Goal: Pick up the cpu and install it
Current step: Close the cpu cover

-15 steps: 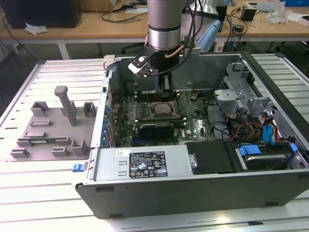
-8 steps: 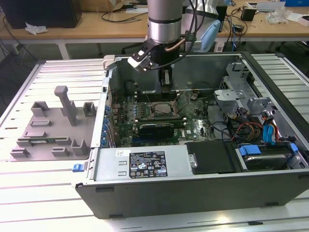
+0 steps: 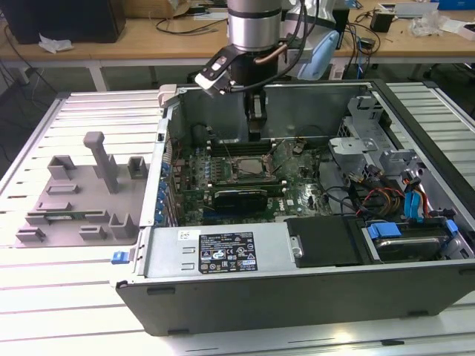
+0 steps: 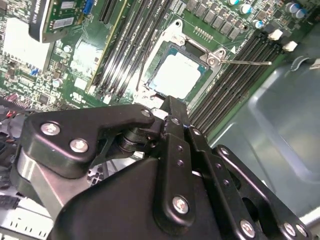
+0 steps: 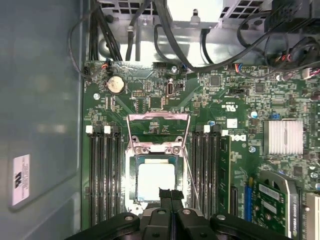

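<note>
So the cpu (image 5: 156, 181) (image 4: 177, 77) is lying flat in the socket (image 5: 134, 172) on the motherboard (image 5: 220, 100), silvery top up, with the metal load plate (image 5: 159, 117) flipped open just beyond it. In both wrist views the gripper (image 5: 170, 192) (image 4: 172, 107) is right over one edge of the chip, fingers pressed together with nothing between them. Can't tell if the tips are touching the chip.

In the exterior view the gripper (image 3: 254, 126) hangs down inside the open case (image 3: 297, 297), near the back wall. The case holds the board, an expansion card (image 3: 239, 199), a black box (image 3: 326, 241) and a tangle of cables (image 3: 415, 204) toward that view's right. The grey fixture (image 3: 82, 200) sits outside the case, on that view's left.
</note>
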`<state>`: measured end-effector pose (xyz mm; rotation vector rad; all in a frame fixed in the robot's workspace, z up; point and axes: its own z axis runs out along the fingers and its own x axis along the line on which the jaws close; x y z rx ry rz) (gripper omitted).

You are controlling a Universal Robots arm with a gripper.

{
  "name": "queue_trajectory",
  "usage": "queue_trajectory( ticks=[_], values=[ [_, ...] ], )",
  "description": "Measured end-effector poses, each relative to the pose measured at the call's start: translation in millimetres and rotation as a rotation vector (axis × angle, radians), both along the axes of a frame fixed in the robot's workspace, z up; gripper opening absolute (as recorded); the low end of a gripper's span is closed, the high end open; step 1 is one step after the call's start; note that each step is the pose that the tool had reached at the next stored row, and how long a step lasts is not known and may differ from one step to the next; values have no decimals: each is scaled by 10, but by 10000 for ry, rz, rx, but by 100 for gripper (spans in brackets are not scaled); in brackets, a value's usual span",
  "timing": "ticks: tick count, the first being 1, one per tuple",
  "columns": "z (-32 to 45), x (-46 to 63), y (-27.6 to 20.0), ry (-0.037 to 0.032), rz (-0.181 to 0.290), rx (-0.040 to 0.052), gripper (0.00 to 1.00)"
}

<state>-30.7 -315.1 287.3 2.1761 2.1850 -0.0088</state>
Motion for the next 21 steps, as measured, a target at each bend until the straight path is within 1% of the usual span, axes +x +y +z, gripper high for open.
queue_trajectory(
  ticks=[2,6,9,11,14,16,21],
  values=[
    [30,0,0,0,1,0,11],
    [32,1,0,0,0,1,11],
    [33,60,-1,1,-2,0,11],
    [32,168,-3,1,-1,2,11],
    [32,257,-5,4,0,1,11],
    [29,385,-5,23,0,0,11],
    [10,545,-5,58,-1,2,11]
  ],
)
